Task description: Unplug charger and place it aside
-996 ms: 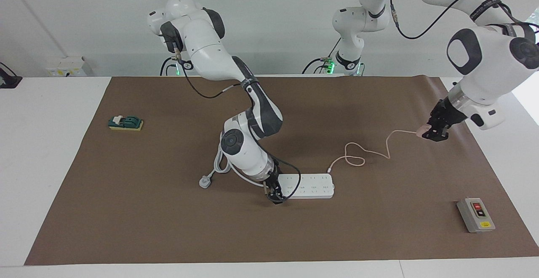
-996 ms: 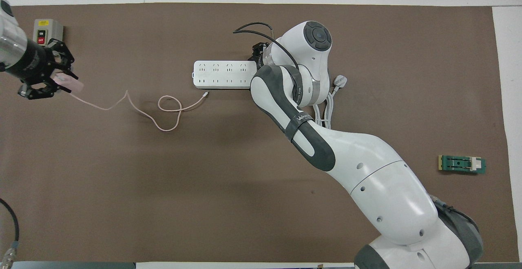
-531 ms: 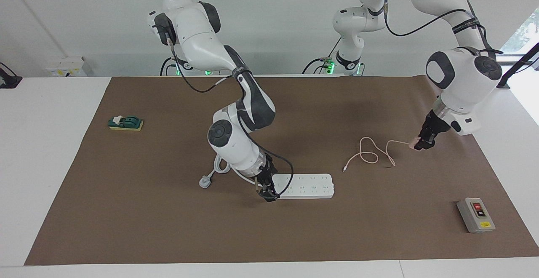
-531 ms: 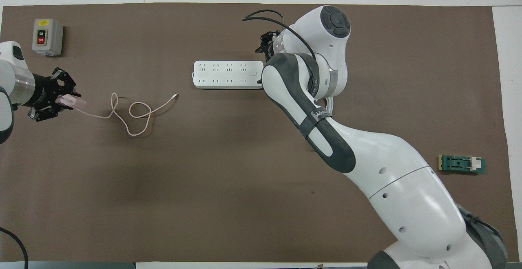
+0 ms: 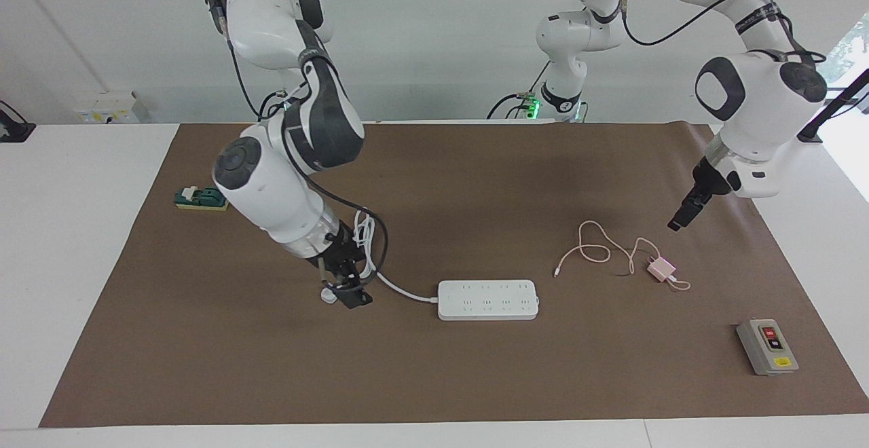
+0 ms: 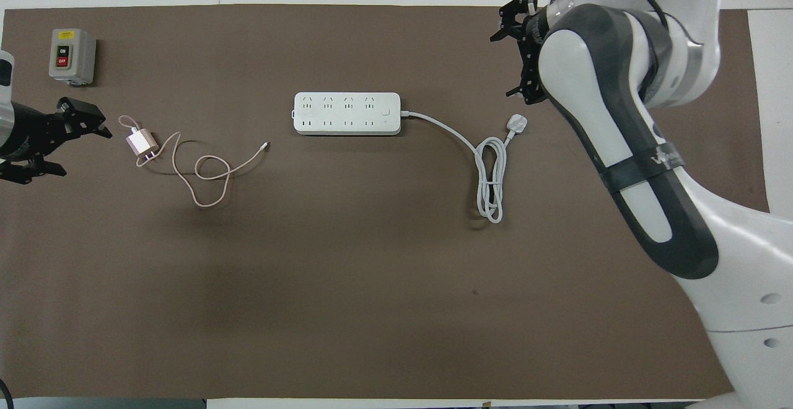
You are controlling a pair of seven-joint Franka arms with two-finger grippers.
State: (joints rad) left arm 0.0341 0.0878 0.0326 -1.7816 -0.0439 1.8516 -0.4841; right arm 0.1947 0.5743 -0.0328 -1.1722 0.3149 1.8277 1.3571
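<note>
On the brown paper mat (image 5: 204, 339) toward the left arm's end of the table, I see the small pale pink cube-shaped charger (image 5: 660, 269) (image 6: 140, 144) lying free, its prongs showing in the overhead view and its thin pink cable (image 5: 597, 251) (image 6: 207, 173) looping off at about four o'clock there, ending in a loose tip short of the long white multi-socket power strip (image 5: 488, 299) (image 6: 347, 113); charger and strip are well apart. My left gripper (image 5: 681, 217) (image 6: 56, 142) hangs in the air near the charger, not touching it, fingers spread with nothing between them. At roughly eleven o'clock from the charger in the overhead view sits the grey switch box with red and black buttons (image 5: 767, 347) (image 6: 72, 56). The strip's thick white cord (image 5: 370, 258) (image 6: 489, 173) (bundled in a long loop) runs to a white three-pin plug (image 5: 329, 294) (image 6: 517, 124). My right gripper (image 5: 346, 285) (image 6: 517, 52) is high above the table, fingers apart and empty. Toward the right arm's end, a green block on a yellow base (image 5: 202, 198) lies at the mat's edge, seen only in the facing view.
</note>
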